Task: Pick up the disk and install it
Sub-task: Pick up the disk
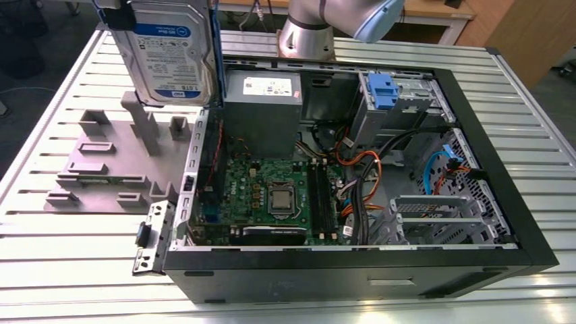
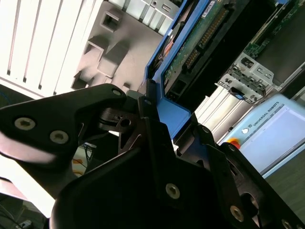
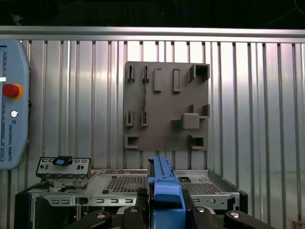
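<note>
The disk (image 1: 171,54) hangs upright in the air above the grey fixture plate (image 1: 99,162), at the exterior view's upper left, beside the open computer case (image 1: 504,223). Its white-and-blue label faces the exterior camera. In the second wrist view my gripper (image 2: 162,124) is shut on the disk's blue carrier bracket (image 2: 167,114), and the disk's green circuit-board side (image 2: 195,43) runs away from the black fingers (image 2: 95,109). In the first wrist view the bracket's blue edge (image 3: 164,191) stands up between the jaws of my gripper (image 3: 164,212).
Inside the case are a grey power supply box (image 1: 261,101), the motherboard (image 1: 270,196), a blue-tabbed drive (image 1: 382,91) in its bay and a metal drive cage (image 1: 441,216). The arm's base (image 1: 311,30) stands behind the case. A teach pendant (image 3: 12,124) lies on the slatted table (image 3: 267,119).
</note>
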### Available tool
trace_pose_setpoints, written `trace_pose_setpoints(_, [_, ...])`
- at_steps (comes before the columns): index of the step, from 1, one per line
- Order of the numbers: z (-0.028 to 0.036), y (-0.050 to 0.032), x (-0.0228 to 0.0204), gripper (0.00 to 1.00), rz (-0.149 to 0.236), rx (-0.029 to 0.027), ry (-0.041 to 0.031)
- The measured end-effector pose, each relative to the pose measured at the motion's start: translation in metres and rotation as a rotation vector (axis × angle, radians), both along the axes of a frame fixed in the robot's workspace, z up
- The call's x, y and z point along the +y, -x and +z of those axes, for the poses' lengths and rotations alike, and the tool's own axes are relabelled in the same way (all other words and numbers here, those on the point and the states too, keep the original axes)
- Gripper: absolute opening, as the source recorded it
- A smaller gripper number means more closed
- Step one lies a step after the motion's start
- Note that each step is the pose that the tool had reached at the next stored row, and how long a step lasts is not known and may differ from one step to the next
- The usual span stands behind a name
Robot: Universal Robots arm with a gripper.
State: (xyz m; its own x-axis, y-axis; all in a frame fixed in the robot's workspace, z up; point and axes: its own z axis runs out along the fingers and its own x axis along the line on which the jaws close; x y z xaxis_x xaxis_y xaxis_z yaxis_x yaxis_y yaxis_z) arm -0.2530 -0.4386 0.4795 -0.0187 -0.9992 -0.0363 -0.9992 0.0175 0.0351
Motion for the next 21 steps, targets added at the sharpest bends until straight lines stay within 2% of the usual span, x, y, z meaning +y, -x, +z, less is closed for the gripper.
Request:
trace_pose_setpoints(13, [-0.0004, -0.0228, 0.0000, 0.36, -0.002, -0.0001, 0.0000])
trace_pose_setpoints(21, [-0.0004, -0.0261, 0.0000, 0.36, -0.002, -0.0001, 0.0000])
